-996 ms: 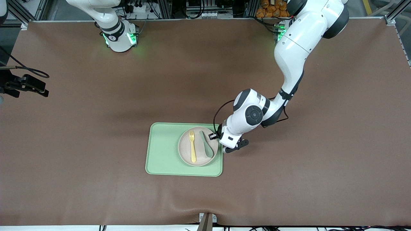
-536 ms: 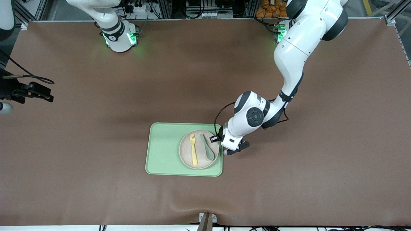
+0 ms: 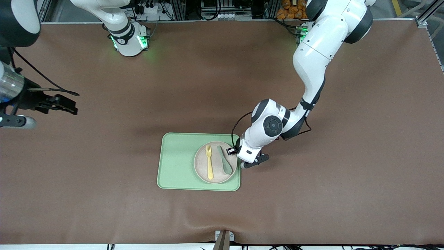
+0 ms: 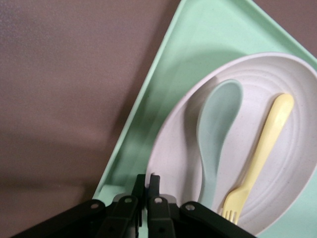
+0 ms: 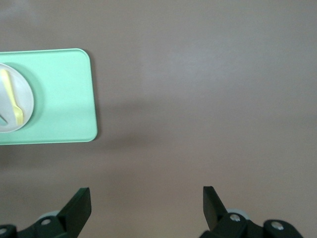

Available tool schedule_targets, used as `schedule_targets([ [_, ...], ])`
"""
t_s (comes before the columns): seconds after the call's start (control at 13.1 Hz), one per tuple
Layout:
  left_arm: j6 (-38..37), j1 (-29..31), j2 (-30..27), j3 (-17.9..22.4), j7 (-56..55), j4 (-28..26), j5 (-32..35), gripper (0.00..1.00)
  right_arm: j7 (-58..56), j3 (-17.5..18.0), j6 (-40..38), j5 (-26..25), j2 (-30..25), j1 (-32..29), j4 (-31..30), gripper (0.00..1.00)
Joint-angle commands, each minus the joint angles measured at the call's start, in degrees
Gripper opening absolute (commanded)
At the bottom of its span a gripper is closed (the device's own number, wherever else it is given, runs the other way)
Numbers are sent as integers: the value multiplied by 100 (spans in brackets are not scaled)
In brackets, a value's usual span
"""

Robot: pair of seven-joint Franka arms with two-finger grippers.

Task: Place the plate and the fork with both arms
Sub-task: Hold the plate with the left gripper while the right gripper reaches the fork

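Observation:
The round beige plate (image 3: pixel 216 171) sits on the light-green tray (image 3: pixel 175 163), at the tray's end toward the left arm. The pale-yellow fork (image 3: pixel 209 162) and a grey-green spoon (image 3: pixel 224 160) lie side by side on the plate. My left gripper (image 4: pixel 147 181) is shut on the plate's rim (image 4: pixel 173 153) beside the spoon (image 4: pixel 215 139); the fork (image 4: pixel 260 153) lies past the spoon. My right gripper (image 5: pixel 146 198) is open and empty, up in the air over bare table toward the right arm's end. Its view shows the tray (image 5: pixel 59 99), plate (image 5: pixel 26 99) and fork (image 5: pixel 11 96).
The brown mat (image 3: pixel 312 194) covers the whole table. The right arm (image 3: pixel 14 86) enters at the edge of the front view. A small metal bracket (image 3: pixel 223 238) sits at the table's edge nearest the front camera.
The left gripper and the plate have shifted a little toward the front camera. The right arm has swung farther in over the table toward the tray.

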Motion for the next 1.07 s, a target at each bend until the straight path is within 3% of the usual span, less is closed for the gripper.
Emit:
schedule_targets([
  [0.0, 62, -69, 67, 84, 34, 112, -90, 89, 255, -2, 15, 268, 142, 94, 82, 100],
  [0.08, 88, -113, 67, 128, 43, 111, -38, 100, 264, -2, 15, 268, 169, 199, 82, 100],
  [0.46, 97, -78, -47, 137, 34, 94, -20, 100, 613, -2, 567, 241, 484, 937, 100, 100],
  [0.77, -43, 71, -345, 128, 52, 50, 120, 100, 871, -2, 1727, 242, 1274, 1509, 292, 100],
  [1.0, -657, 238, -714, 128, 113, 32, 138, 100, 1282, -2, 1834, 250, 2161, 1851, 1090, 100],
])
